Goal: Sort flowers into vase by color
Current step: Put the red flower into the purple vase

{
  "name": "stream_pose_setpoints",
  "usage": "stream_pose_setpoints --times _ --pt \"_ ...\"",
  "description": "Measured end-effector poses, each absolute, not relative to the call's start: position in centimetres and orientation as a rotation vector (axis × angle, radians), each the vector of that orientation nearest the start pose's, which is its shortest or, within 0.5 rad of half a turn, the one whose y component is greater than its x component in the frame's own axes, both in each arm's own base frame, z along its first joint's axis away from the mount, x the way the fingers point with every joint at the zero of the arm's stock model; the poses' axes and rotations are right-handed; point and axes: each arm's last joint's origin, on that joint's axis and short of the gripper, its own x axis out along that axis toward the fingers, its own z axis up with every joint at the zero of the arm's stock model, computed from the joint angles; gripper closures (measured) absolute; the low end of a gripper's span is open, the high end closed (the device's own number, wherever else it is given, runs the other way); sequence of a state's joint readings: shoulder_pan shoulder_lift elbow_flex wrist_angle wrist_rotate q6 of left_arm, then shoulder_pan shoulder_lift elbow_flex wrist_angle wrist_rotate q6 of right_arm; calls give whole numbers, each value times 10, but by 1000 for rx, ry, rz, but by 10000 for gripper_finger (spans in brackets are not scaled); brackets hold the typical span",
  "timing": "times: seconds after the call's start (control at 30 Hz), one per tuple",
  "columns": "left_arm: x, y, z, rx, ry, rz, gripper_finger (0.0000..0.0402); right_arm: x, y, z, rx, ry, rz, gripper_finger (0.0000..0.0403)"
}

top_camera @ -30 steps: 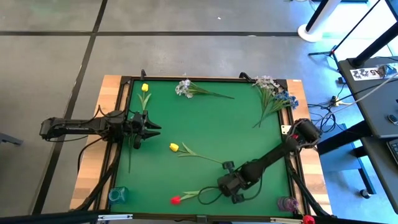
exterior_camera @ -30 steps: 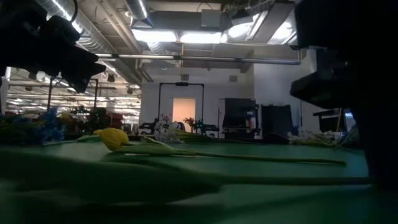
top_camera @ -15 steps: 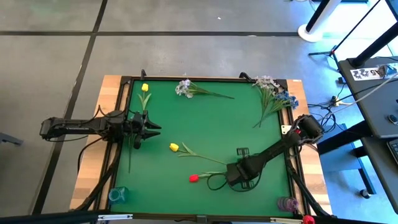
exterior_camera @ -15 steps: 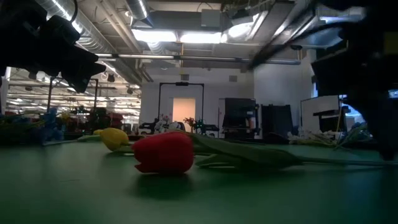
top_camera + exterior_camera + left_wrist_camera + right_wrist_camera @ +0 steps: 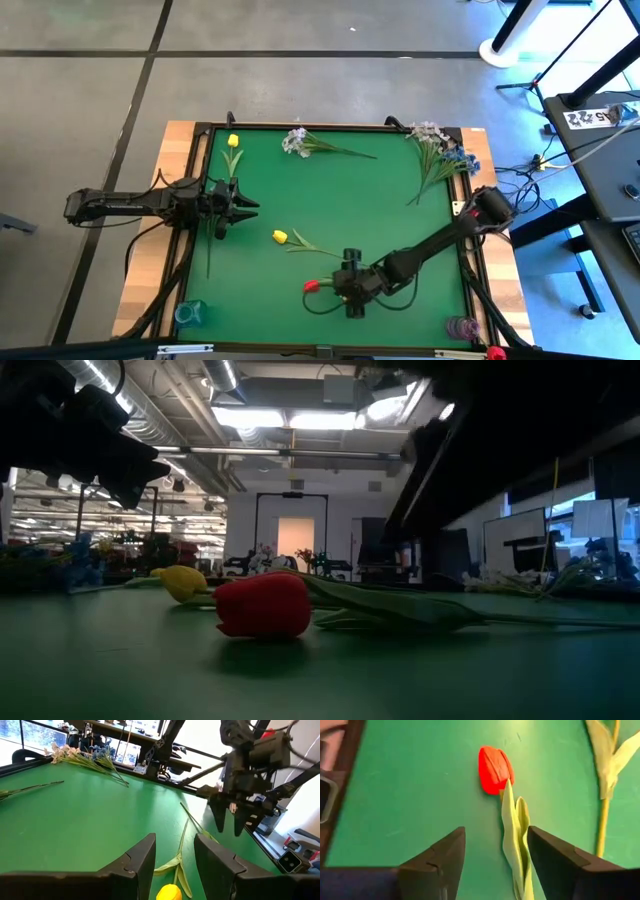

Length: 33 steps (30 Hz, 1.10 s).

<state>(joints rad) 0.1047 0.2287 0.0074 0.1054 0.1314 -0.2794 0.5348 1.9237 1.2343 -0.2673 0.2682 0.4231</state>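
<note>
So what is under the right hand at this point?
The right hand hangs open over the red tulip's leafy stem, which lies on the green mat between its fingers. The stem's far end is hidden under the arm.

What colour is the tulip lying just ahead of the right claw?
Red. The tulip lies on the green table beyond the right claw, clearest in the right wrist view.

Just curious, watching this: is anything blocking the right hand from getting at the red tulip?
Nothing visible does. The right hand is open directly over the red tulip, its leaves lying between the fingers. Another tulip lies on the green table beside it.
</note>
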Motion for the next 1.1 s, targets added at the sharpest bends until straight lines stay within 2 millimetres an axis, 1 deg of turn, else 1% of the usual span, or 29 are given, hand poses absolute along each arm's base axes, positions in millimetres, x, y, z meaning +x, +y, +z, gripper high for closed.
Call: stream_pose_setpoints --times 0.17,0.23,0.33,0.4,0.47,0.6,0.67,0.73,0.77,0.83,0.9,1.0,1.03,1.1 --pt "111 8 158 -292 112 -12 269 345 189 132 -27 1010 14 215" --pt "111 8 158 -292 112 -12 269 346 188 130 -24 1032 23 226" --pt "111 8 158 -292 112 -12 269 345 188 128 -30 1053 34 250" --pt "111 8 158 -292 112 -12 269 345 187 128 -29 1063 40 272" --pt "111 8 158 -292 111 -12 269 345 188 130 -34 1075 42 302" --pt "111 8 158 -292 111 -12 269 346 188 132 -44 1097 46 380" --pt "111 8 158 -292 112 -11 269 343 187 141 -71 1127 53 390" --pt "111 8 158 -292 111 -11 269 342 187 156 -85 1115 41 380" --pt "111 8 158 -292 111 -12 269 342 189 170 -83 1071 44 377" --pt "111 8 158 -292 109 -12 269 334 192 206 -80 958 63 380" --pt "111 8 157 -292 113 -12 269 321 197 240 -67 840 92 391" --pt "111 8 157 -292 113 -12 269 290 203 284 -47 701 159 393" --pt "111 8 158 -292 112 -11 269 278 205 301 -23 629 178 390" --pt "111 8 158 -292 110 -12 269 249 208 329 17 505 207 387"
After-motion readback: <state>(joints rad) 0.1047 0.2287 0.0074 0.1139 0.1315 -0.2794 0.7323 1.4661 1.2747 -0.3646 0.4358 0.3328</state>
